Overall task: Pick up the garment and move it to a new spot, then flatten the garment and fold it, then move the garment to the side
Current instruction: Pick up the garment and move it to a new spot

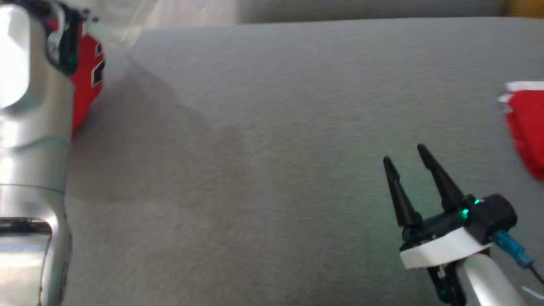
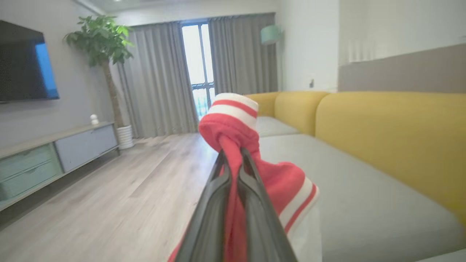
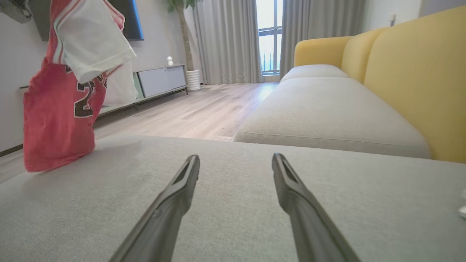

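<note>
Left gripper point(image 2: 233, 155): fingers pinched narrow on a bunched fold of the garment point(image 2: 233, 123).
Garment: red-and-white jersey hanging at the far left; whether its hem touches the grey cushion point(image 1: 272, 127) cannot be told.
Right gripper point(image 1: 404, 154): fingers wide, holding nothing, near right over the cushion.
Red cloth point(image 1: 527, 127): at the right edge, apart from both grippers.
Progress: pick-up judged done; placing, flattening, folding and moving aside remain.

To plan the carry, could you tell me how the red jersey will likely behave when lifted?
Probably floppy: the red jersey hangs in loose folds from the left gripper. Likely light, since one pinch holds it. Its hem is near the grey cushion and may drag.
</note>
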Robot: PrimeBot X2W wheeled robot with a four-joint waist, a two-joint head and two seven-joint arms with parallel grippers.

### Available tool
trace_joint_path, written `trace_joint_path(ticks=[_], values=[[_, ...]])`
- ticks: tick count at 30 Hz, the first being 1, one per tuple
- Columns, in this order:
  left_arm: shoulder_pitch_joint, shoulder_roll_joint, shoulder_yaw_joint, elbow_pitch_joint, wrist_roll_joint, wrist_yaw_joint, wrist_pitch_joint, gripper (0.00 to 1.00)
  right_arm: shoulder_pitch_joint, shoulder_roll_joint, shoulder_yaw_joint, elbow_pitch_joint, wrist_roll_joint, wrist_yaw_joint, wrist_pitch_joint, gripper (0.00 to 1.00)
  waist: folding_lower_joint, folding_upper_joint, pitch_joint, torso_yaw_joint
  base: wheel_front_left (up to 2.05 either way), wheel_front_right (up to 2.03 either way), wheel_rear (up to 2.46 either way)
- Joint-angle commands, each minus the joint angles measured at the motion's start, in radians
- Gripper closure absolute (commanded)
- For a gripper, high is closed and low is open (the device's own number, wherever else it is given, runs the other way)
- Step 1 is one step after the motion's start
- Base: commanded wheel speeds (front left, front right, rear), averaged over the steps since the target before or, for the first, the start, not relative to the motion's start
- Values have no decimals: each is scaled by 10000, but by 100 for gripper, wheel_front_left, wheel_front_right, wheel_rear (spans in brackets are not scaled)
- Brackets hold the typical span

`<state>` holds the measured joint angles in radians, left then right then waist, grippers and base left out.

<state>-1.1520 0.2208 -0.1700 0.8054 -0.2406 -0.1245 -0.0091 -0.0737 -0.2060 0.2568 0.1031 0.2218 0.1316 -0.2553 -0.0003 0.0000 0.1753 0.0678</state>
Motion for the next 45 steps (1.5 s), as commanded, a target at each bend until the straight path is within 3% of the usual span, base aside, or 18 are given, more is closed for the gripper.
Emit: trace_joint_path(ticks=[1,10,16,22,27,36,37,38,45], values=[[-758,223,-142,-789,-282,-54,106,100,108,5,259,-227,84,-9,-65,0,3,0,-916,-1191,0,0,0],[-734,158,-878,-2645,-1290,-59,654,100,198,265,252,-424,160,-9,-65,0,3,0,-1302,-2903,0,0,0],[-295,-379,-1019,-3351,-1887,-50,1191,100,289,479,46,-577,208,-9,-65,0,3,0,-1223,-3768,0,0,0],[1193,-1017,-1567,-4069,-2302,-46,1413,100,495,573,-203,-626,175,-9,-65,0,3,0,-985,-3713,0,0,0],[3685,-1281,-2124,-4518,-2749,-22,1294,100,594,643,-361,-643,83,-9,-65,0,3,0,-840,-3444,0,0,0],[7493,-1501,-2584,-3860,-3263,222,-258,100,619,588,-422,-539,44,-9,-65,0,3,0,-547,-2602,0,0,0],[7674,-1527,-2597,-3704,-3272,299,-461,57,624,572,-390,-516,45,-9,-65,0,3,0,-552,-2505,0,0,0],[7817,-1556,-2599,-3585,-3306,377,-677,0,634,552,-357,-490,46,-9,-65,0,3,0,-565,-2410,0,0,0],[8556,-1664,-2567,-3228,-3207,1128,-2237,0,825,481,-268,-228,24,-9,-65,0,3,0,-1111,-1761,0,0,0]])
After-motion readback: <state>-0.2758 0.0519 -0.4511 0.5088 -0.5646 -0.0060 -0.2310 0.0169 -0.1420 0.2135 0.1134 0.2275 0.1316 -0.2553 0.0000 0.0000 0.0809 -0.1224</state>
